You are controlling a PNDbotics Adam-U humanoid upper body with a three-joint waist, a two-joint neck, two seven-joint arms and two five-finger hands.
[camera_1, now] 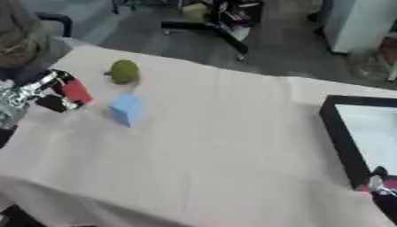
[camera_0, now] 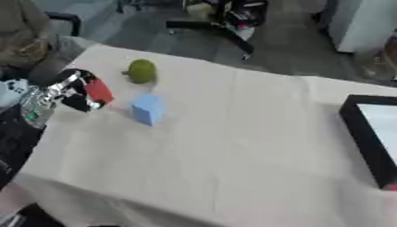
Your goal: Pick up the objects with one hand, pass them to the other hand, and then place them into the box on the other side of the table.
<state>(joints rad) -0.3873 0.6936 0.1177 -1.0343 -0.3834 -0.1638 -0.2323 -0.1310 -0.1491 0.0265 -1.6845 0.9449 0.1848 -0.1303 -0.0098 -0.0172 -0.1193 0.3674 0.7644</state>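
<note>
My left hand (camera_0: 74, 91) hovers at the table's left edge with its red-tipped fingers part open and empty. Just right of it a light blue block (camera_0: 147, 108) stands on the table. Behind that sits a green round object (camera_0: 142, 71). The black-rimmed box (camera_0: 363, 133) with a white inside lies at the right edge. A small part of my right hand (camera_1: 380, 182) shows at the lower right by the box's near corner, too little to read its fingers.
A beige cloth covers the table (camera_0: 217, 146). A seated person is at the far left corner. A chair base and clutter stand on the floor beyond the far edge.
</note>
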